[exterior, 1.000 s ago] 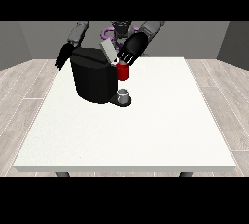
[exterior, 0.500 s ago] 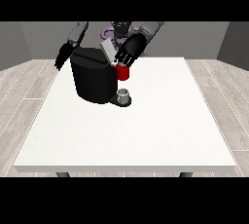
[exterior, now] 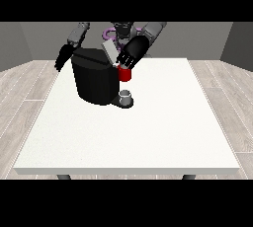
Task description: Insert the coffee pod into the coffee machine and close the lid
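The hand at the view's right [exterior: 132,53] hovers just above a red thing at the machine [exterior: 125,74], its fingers pointing down toward it; whether they are curled round anything or merely relaxed, I cannot tell. The hand at the view's left [exterior: 63,58] hangs beside the far upper corner of the coffee machine [exterior: 95,78], and how its fingers lie is just as unclear.

The machine is a black block standing on the white surface [exterior: 148,132], near the robot's edge. Its lid [exterior: 109,51] is tilted up, a pale flap just behind the nearer hand. At the foot of the machine sits a small grey thing [exterior: 126,94] on a dark base; it may be the pod or a cup, and the view does not settle it.

Judging from here, the main risk is the hand coming down off-centre and knocking the raised lid, or nudging the machine across the surface. The opening under the lid is hidden behind the hand, so whether anything is seated inside cannot be made out.
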